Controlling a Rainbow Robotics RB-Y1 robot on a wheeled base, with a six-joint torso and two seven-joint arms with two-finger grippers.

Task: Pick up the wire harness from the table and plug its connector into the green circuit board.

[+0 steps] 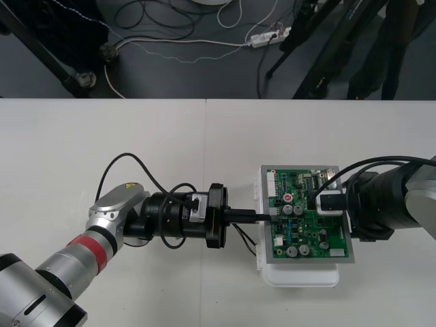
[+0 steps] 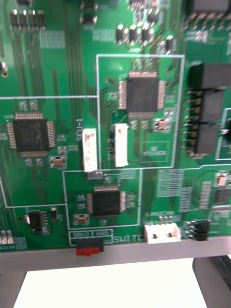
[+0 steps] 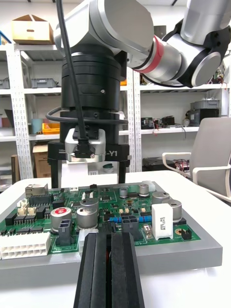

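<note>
Left claw (image 3: 109, 237) at board (image 3: 139, 211) edge

I am looking down on a plain light desk (image 1: 102, 150). A thin seam (image 1: 206, 136) runs in from its far edge where two tops meet. Beyond that edge lies a strip of dark floor (image 1: 204, 78). A white power strip (image 1: 269, 37) sits on the floor, and a thin white cable (image 1: 204, 43) trails from it toward the left. Black cables (image 1: 146, 17) loop just beside it. A black stand leg (image 1: 41, 51) slants across the floor at the left, with a round foot (image 1: 85, 79) near its lower end. More dark legs (image 1: 320, 58) stand at the right.
</note>
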